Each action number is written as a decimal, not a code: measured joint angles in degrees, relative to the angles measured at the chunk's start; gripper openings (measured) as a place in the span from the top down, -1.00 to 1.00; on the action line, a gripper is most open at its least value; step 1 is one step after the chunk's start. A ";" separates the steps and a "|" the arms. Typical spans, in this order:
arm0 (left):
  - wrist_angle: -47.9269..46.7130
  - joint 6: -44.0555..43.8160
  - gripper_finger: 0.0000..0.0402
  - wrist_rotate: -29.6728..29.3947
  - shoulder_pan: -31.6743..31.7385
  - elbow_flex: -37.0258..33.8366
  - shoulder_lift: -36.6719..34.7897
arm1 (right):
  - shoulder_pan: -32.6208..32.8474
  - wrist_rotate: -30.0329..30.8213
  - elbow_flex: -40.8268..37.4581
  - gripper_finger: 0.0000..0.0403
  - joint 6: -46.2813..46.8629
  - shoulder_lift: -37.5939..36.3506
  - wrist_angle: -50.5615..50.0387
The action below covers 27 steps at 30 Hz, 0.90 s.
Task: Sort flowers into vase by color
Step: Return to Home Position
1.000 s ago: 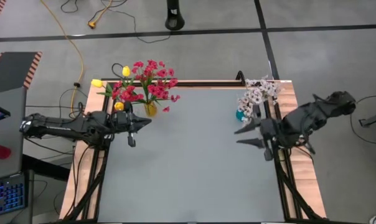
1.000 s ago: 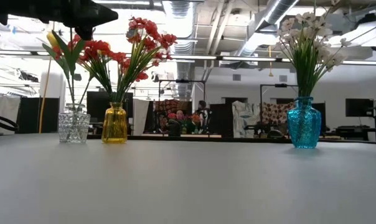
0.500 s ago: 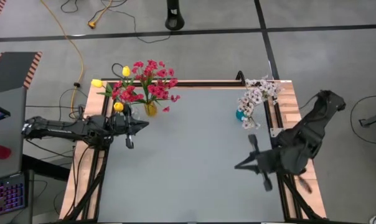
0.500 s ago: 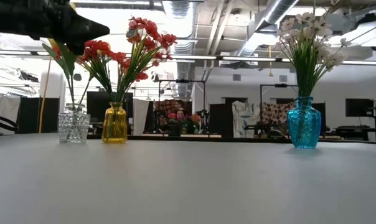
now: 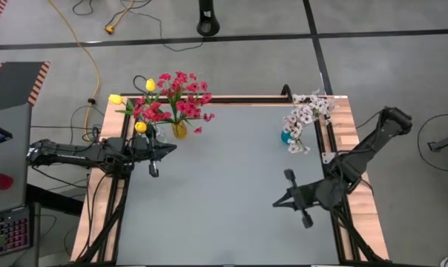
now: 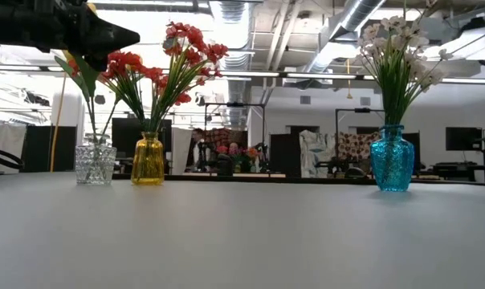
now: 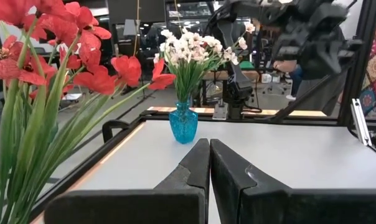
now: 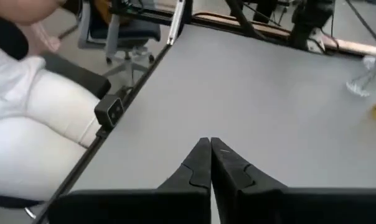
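Observation:
Red-pink flowers (image 6: 166, 60) stand with their stems in a yellow vase (image 6: 148, 159) at the table's far left. Beside it, yellow buds (image 5: 116, 99) stand in a clear glass vase (image 6: 95, 163). White flowers (image 6: 399, 48) stand in a blue vase (image 6: 392, 158) at the far right. My left gripper (image 5: 173, 146) is shut and empty, held level just in front of the yellow vase. My right gripper (image 5: 276, 203) is shut and empty above the table's near right part, pointing toward the table's left.
A person in white clothes (image 8: 32, 124) and a chair (image 8: 122, 25) are beyond the table's edge in the right wrist view. The grey tabletop (image 5: 224, 193) between the two arms is bare. A black frame (image 5: 246, 99) runs along the far edge.
My right gripper has shut with nothing between its fingers. It has moved from beside the blue vase toward the table's near edge and downward. My left gripper has sunk a little in front of the red flowers. The vases and flowers have kept still.

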 joint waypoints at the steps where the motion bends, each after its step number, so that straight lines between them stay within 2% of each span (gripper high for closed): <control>1: 0.02 0.11 1.00 0.00 0.00 0.00 0.00 | -0.22 -0.16 -2.44 0.83 0.79 -1.03 2.16; 5: 0.08 1.42 1.00 -0.02 0.00 0.00 0.00 | -0.22 -0.27 -12.95 0.79 1.59 -5.95 10.82; 9: 0.95 2.45 1.00 -0.02 0.00 -0.02 0.00 | -0.57 -0.16 -24.59 0.87 1.63 -11.61 23.18; 15: 1.14 2.42 1.00 -0.04 0.00 -0.02 0.00 | -7.99 0.34 -38.75 0.88 1.34 -16.34 40.00; 21: 1.46 3.97 1.00 -0.05 0.00 -0.02 -0.07 | -18.80 -1.91 -43.60 0.83 -0.65 -18.06 43.85; 27: -0.51 7.14 1.00 -1.13 0.02 -0.05 -4.92 | -25.39 -3.96 -44.12 0.88 -5.87 -20.44 43.09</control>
